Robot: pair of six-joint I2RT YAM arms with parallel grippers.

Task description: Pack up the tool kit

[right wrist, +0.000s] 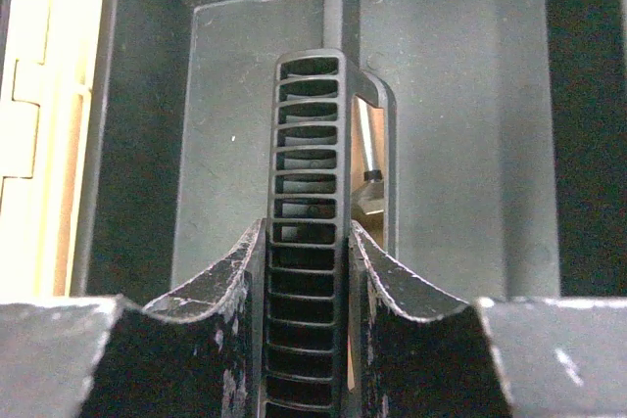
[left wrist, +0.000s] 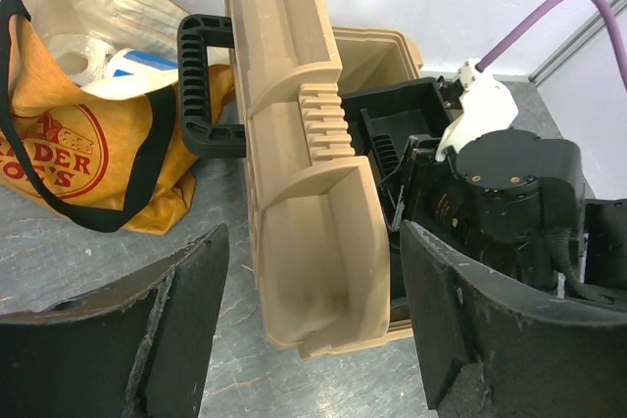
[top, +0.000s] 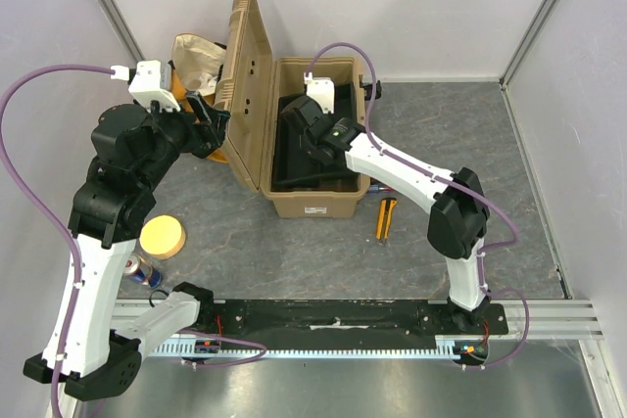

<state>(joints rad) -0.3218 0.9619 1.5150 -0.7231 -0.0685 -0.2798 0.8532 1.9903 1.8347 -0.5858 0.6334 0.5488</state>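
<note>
Top external view: we see the toolbox (top: 318, 205) in the middle of the table (top: 509, 173); it is tan ribbed plastic, and its lid (top: 247, 95) stands upright along the left side; a black tray (top: 291, 175) sits inside; a yellow-black tool (top: 387, 219) lies on the table just beside the box's front right corner; the right arm reaches down into the box. In the right wrist view the right claw (right wrist: 307, 242) is clamped on the tray's slotted black grip (right wrist: 306, 144), one finger against each side; something metal shows through the gap beside the grip, too little for us to name. In the left wrist view the left claw (left wrist: 313, 242) stands wide apart with nothing between its fingers, facing the lid's outer side; the box's black carry handle (left wrist: 201, 85) juts out beside the lid, next to an orange bag (left wrist: 88, 154).
</note>
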